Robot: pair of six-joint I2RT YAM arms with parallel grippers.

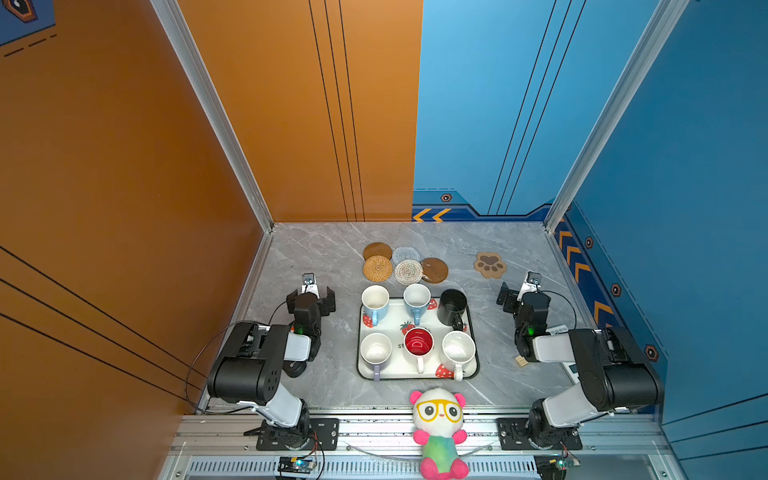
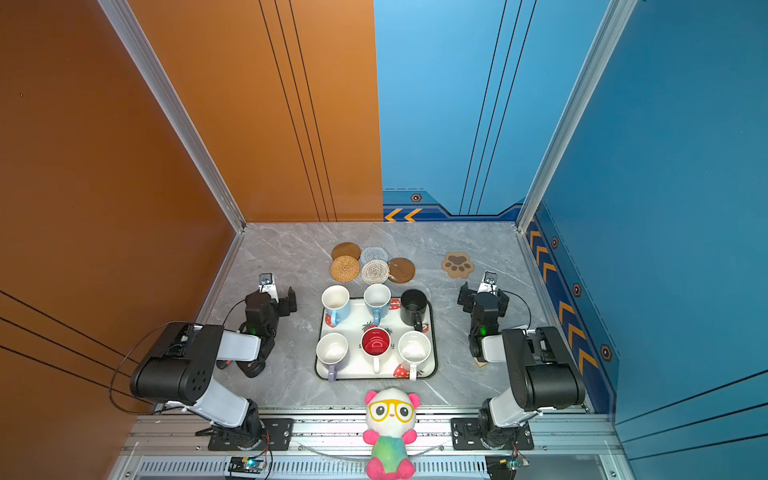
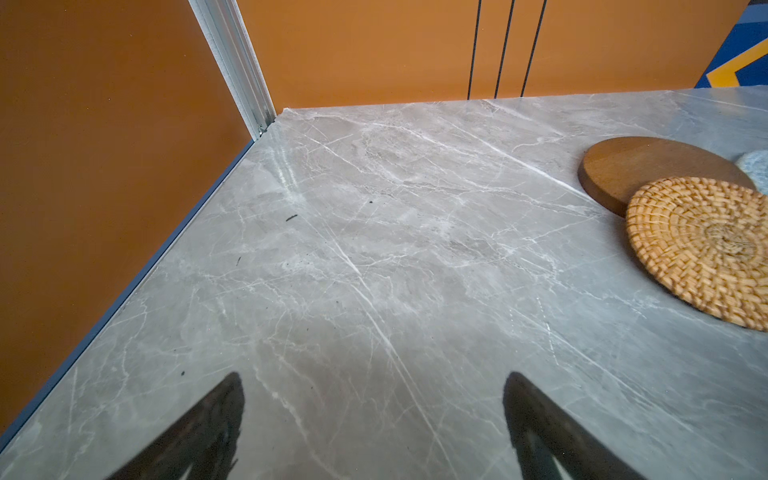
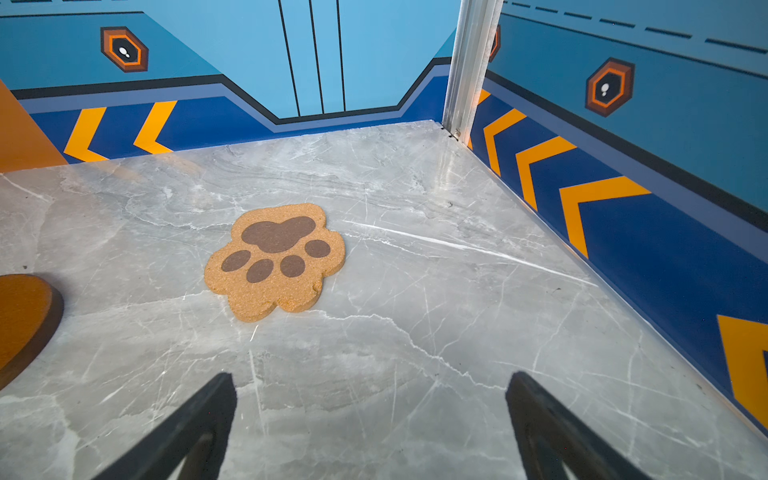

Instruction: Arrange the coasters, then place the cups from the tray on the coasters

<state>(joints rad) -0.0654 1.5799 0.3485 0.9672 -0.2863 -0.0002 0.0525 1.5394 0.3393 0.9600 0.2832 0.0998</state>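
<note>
The left pincer (image 1: 311,297) and right pincer (image 1: 523,296) are wide and hold nothing. Five coasters (image 1: 408,271) lie bunched, some overlapping, behind the tray (image 1: 395,321) of cups (image 1: 418,343). Pulling one out could drag its neighbour along.

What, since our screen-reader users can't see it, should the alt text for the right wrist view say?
A tan paw-print coaster lies flat on the grey marble table, ahead of the open right gripper, which holds nothing. A brown wooden coaster peeks in; blue walls with orange chevrons stand behind.
</note>
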